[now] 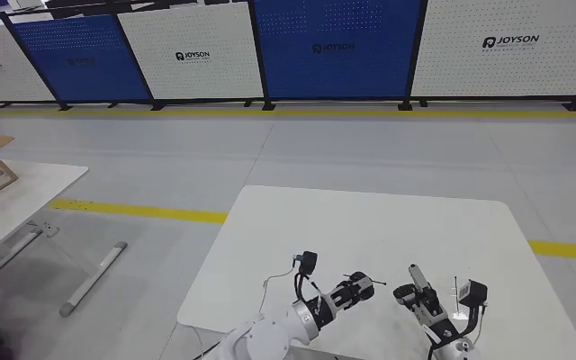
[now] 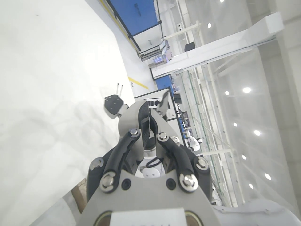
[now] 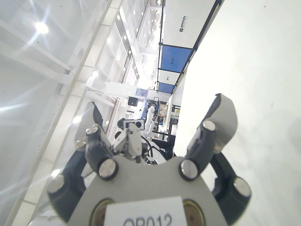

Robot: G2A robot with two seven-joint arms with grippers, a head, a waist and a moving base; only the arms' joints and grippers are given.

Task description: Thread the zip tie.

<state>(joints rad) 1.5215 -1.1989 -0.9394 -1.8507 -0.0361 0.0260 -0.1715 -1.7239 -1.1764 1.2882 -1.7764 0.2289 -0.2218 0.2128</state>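
Listing what you have on hand.

**Item one, left gripper** (image 2: 147, 115)
- State: clenched, with the dark pads pressed flat together, apparently on the zip tie.
- Position: low over the near edge of the white table (image 1: 360, 225).
- Purpose, as you may judge it: a firm pinch stops a thin strap from twisting while its free end is presented to the other arm.

**Item two, right gripper** (image 3: 157, 105)
- State: released, with the fingers spread wide and nothing between them.
- Position: hovering just beside the left one and pointed toward it.
- Purpose, likely: it is left free to take the tail or the head of the tie once the two ends line up.

**Item three, zip tie** (image 1: 377, 283)
- Position: in the top view, a hair-thin dark strand crosses the tip of the left gripper and pokes out toward the right gripper, clear of the tabletop.
- Appearance: black, very slender, and straight or nearly so.
- Condition: you can see no loop formed, so judge the threading as not yet done.
- Limits: the head and tail ends are too small to tell apart. The strand is so fine that you should treat its identification as probable, not certain.
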